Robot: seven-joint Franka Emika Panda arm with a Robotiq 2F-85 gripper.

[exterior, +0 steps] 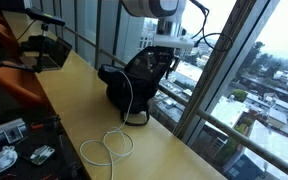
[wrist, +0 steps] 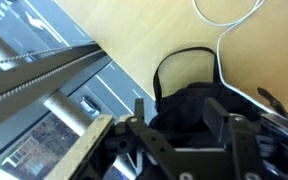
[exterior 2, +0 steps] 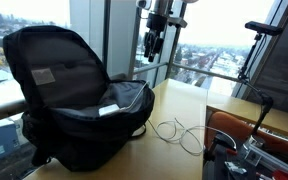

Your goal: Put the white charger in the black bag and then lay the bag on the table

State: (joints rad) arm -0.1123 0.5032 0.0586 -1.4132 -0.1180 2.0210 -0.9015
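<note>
- Table (exterior: 189, 150): light tan wood top. The black bag stands on it, near the edge along the window glass.
- Black bag (exterior 2: 74, 130): soft backpack, standing with its main compartment unzipped and the flap thrown back so the lining shows. In the wrist view its loop handle (wrist: 189, 49) lies out on the table at the bag's top.
- Gripper (exterior 2: 150, 52): hangs fingers-down over the window side of the bag, well above the rim of the bag's opening.
  - In the wrist view the jaws stand partway apart, with dark bag fabric below them.
  - Nothing is seen clamped between the jaws.
  - Whether a fingertip touches the bag cannot be told.
- White charger (wrist: 218, 65): the thin cable runs from the bag's front down onto the table and makes loose loops lying beside the bag, on the side away from the window.
  - A pale strip shows inside the bag's opening, but I cannot tell whether it is the plug block.
- Label (exterior 2: 46, 75): small grey patch sewn on the inner face of the bag's flap. Its print is too small to read, and no brand or other writing is legible.
</note>
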